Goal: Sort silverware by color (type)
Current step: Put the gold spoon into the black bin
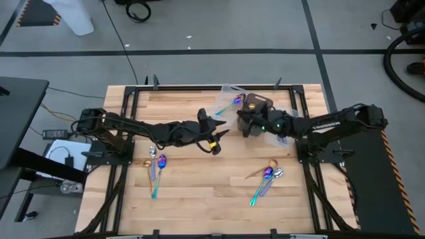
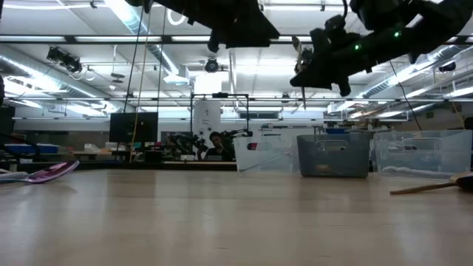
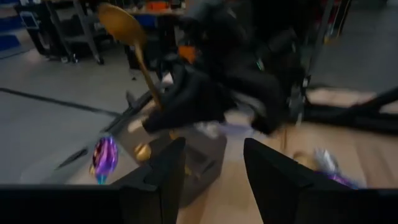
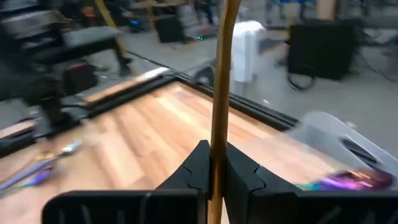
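Right gripper clamped on gold spoon, held upright above worktop, upper centre-right of high view. Left gripper part open, holding nothing, frame centre.

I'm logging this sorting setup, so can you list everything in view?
Gold spoon: one, gold, held above the table.
Iridescent spoon: one, purple-teal, in a clear tray.
Clear trays: at least two, beside the bin.
Bin: one, dark, table's far edge.
Left spoon group: a few, mixed finishes.
Right spoon group: a few, mixed finishes.
Table: one, wood.
Left gripper: open, mid-table.
Right gripper: shut on the gold spoon, by the bin.
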Motion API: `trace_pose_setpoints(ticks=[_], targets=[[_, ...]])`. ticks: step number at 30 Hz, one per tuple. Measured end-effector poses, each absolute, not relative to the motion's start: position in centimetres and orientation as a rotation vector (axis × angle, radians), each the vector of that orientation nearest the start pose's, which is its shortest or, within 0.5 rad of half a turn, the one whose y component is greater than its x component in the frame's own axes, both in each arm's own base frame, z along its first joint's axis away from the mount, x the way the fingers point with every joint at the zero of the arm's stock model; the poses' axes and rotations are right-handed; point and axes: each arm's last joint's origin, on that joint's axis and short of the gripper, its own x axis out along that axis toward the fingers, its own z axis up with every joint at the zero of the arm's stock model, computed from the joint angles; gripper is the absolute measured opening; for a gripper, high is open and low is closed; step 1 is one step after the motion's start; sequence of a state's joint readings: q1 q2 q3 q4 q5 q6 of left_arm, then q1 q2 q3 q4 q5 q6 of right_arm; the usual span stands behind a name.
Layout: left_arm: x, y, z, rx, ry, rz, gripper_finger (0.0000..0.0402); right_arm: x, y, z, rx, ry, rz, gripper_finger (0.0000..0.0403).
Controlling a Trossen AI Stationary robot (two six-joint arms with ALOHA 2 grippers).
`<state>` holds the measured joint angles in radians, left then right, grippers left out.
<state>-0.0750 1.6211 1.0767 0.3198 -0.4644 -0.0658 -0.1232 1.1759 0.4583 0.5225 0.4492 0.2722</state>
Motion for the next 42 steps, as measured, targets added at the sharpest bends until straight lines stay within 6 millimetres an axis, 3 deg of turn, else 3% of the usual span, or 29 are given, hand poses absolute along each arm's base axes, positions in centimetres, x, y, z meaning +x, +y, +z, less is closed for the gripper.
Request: trace_pose_setpoints(ticks=[7, 16, 26, 33, 42], targets=[[35.5, -1.4, 27.8, 0.004, 0.256, 0.395, 0.0171, 22.0, -7.1, 19.9, 0.343, 0.223, -0.711, 0.0030], [35.2, -1.4, 27.8, 0.008, 0.279, 0.393, 0.0171, 20.3, -9.2, 18.0, 0.497, 0.381, -0.847, 0.0030], [35.2, -1.4, 27.8, 0.008, 0.279, 0.393, 0.0171, 18.5, -10.0, 16.3, 0.757, 0.529, -0.918, 0.0031], [35.2, -1.5, 27.8, 0.008, 0.281, 0.392, 0.0171, 18.1, -10.3, 16.1, 0.819, 0.543, -0.933, 0.0035], [34.7, -1.8, 26.7, -0.038, 0.388, 0.401, 0.0171, 17.9, -10.6, 16.1, 0.814, 0.558, -0.911, 0.0077]])
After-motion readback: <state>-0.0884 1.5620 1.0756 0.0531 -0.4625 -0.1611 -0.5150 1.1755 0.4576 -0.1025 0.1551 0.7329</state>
